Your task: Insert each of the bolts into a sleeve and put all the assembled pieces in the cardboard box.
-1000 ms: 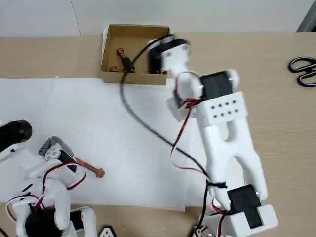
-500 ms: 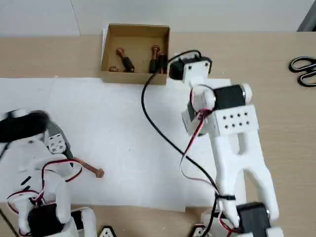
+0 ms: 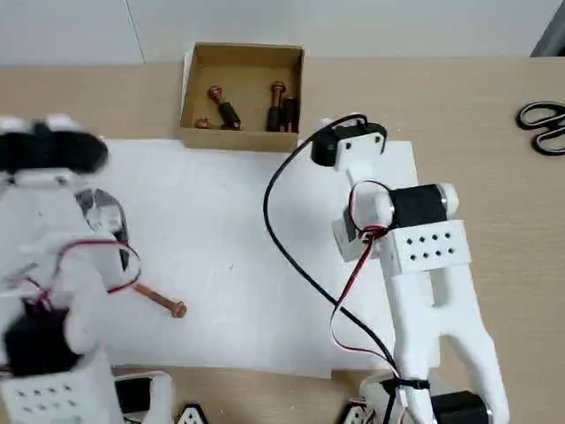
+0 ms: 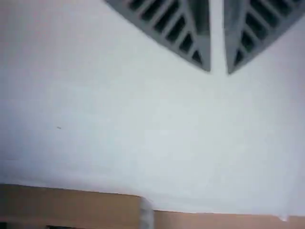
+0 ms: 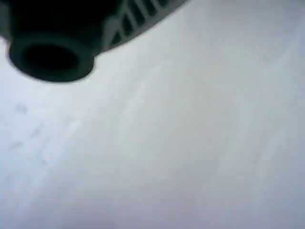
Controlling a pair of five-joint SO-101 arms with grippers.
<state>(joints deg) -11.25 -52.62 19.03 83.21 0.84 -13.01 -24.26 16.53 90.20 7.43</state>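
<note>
Left wrist view: the left gripper (image 4: 219, 70) is over the white paper sheet (image 4: 119, 133), its jaws drawn almost together with only a thin slit between them and nothing in it. In the high view, a lone copper bolt (image 3: 161, 301) lies flat on the sheet toward the desk's (image 3: 477, 97) near left corner. The cardboard box (image 3: 188, 88) sits by the far edge and holds assembled pieces (image 3: 281, 106). The right gripper (image 3: 346, 146) hangs near the box; I cannot tell how far open it is.
</note>
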